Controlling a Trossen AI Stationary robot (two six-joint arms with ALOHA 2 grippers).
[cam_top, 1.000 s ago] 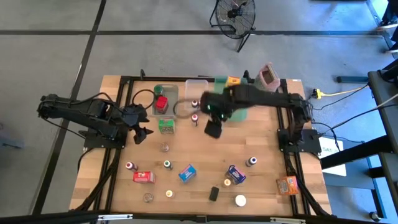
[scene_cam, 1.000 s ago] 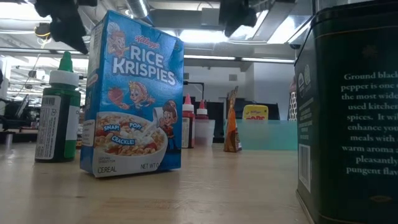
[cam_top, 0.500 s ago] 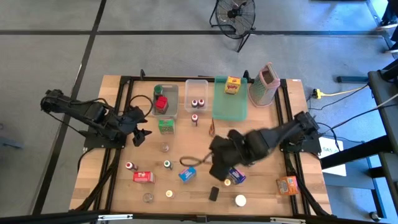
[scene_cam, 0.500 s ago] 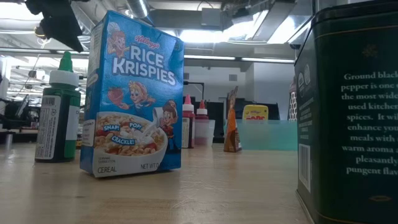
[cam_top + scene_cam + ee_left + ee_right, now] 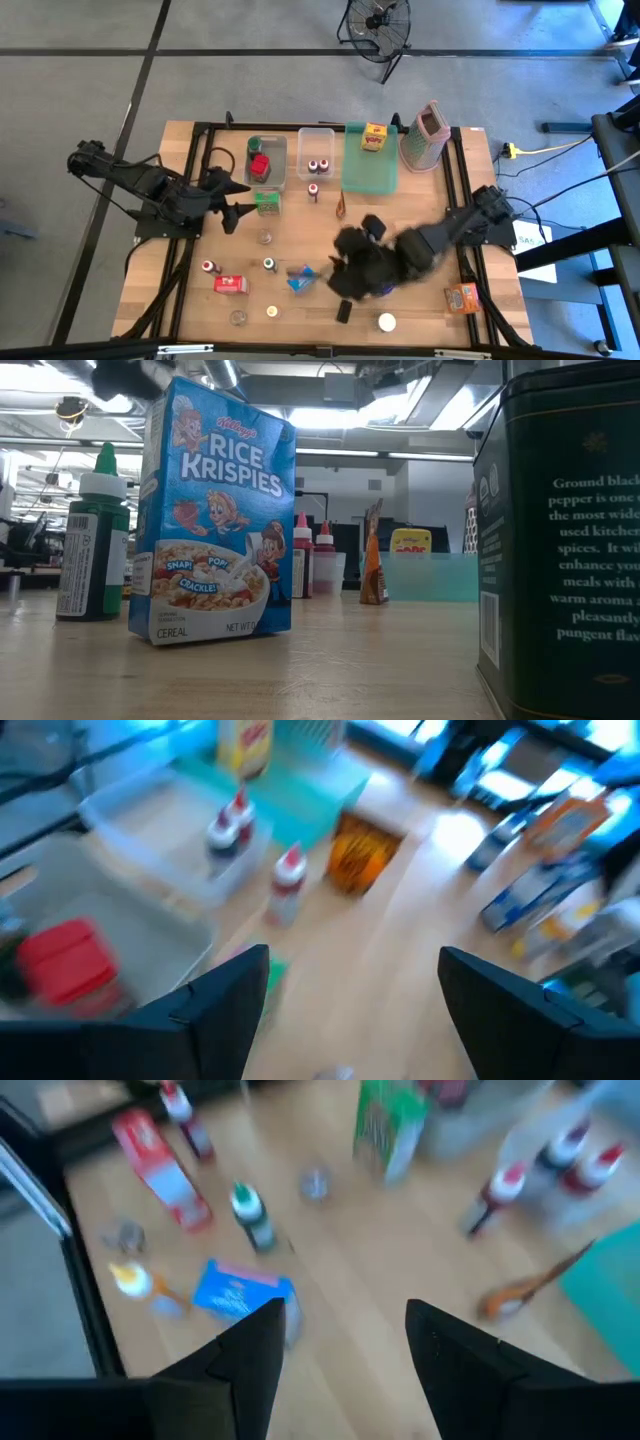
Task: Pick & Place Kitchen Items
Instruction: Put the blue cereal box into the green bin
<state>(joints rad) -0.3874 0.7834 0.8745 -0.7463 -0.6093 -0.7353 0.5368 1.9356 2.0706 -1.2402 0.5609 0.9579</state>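
Both hands were seen empty above a desk (image 5: 430,210) strewn with kitchen items.

The right hand (image 5: 335,283) was held partly open over the desk's near middle, just beside the blue cereal box (image 5: 300,278). The left hand (image 5: 238,203), fingers spread wide, was poised near the left edge beside a green box (image 5: 266,203). Small bottles and boxes were scattered across the near half of the desk.

Two black, jointed metal arms are showing matte housings with thin black cables looping alongside. The left arm's black two-finger gripper (image 5: 345,995) and the right arm's black two-finger gripper (image 5: 345,1345) are each showing broad, flat, wedge-shaped fingers.
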